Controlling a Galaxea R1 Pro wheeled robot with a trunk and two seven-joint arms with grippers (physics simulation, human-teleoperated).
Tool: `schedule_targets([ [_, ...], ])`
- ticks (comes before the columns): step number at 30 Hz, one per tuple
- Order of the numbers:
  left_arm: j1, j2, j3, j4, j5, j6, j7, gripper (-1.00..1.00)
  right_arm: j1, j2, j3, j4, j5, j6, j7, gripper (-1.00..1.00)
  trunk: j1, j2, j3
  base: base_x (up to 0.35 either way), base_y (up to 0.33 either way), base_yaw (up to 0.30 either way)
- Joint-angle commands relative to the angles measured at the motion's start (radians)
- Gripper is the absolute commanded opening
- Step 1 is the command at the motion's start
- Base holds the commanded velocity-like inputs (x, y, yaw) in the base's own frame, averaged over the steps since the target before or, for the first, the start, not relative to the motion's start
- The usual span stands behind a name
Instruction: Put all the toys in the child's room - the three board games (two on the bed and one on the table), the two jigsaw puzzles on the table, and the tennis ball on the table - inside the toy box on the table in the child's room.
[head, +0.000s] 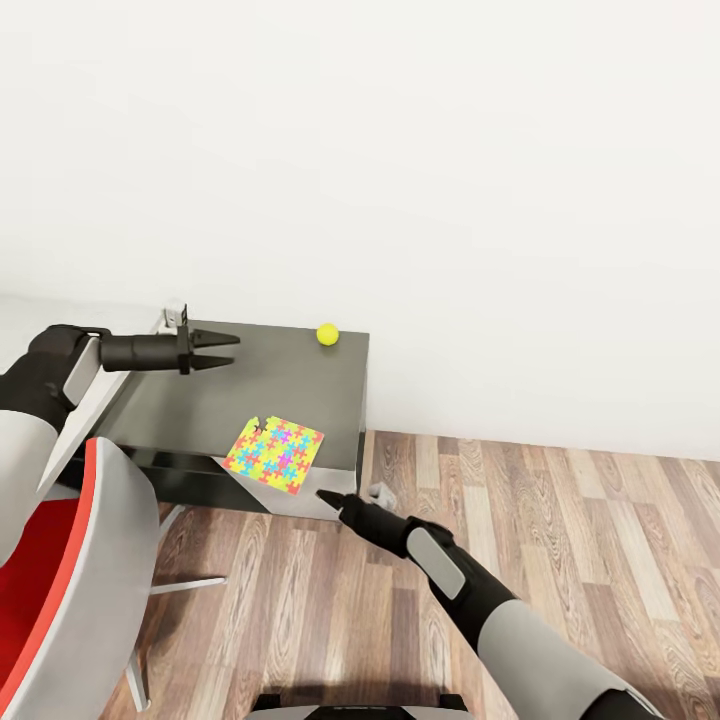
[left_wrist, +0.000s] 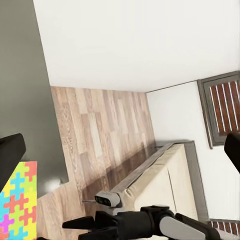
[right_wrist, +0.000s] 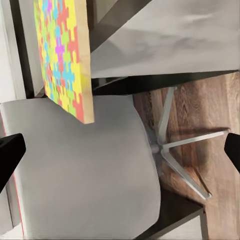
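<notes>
One jigsaw puzzle (head: 275, 455) lies flat near the front edge of the dark grey table (head: 260, 385) section. The yellow tennis ball (head: 327, 334) rests at the table's back right, by the wall. My left gripper (head: 225, 351) hovers open over the table's back left, well apart from both. My right gripper (head: 330, 497) is open, level with the table's front edge, just beyond the puzzle's near right corner. The right wrist view has the puzzle (right_wrist: 62, 55) at a slant between widely spread fingers (right_wrist: 10, 155). The toy box and board games are out of view.
A red chair (head: 60, 590) with a grey seat shell stands front left of the table, its star base (right_wrist: 185, 145) on the wood floor (head: 560, 520). In the left wrist view the bed (left_wrist: 165, 175) sits across the floor under a window (left_wrist: 222, 110).
</notes>
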Motion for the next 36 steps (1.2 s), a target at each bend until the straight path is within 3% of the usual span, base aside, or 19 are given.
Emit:
schedule_targets([
  [1,-0.001,0.001,-0.005,0.0,0.002,0.007,-0.008,1.0,-0.001,0.0,0.014,0.001,-0.006,0.002,0.001,1.0,0.001,-0.002,-0.001,0.0,0.0,0.0],
  [8,-0.001,0.004,-0.007,0.0,0.002,0.007,-0.015,1.0,-0.001,0.002,0.054,0.001,-0.006,-0.001,-0.001,1.0,0.001,-0.002,-0.001,0.0,0.0,0.0],
  [36,-0.001,0.005,-0.006,0.0,0.002,0.007,-0.025,1.0,-0.001,0.006,0.058,-0.002,-0.007,-0.016,-0.002,1.0,0.001,-0.002,0.001,0.0,0.0,0.034],
])
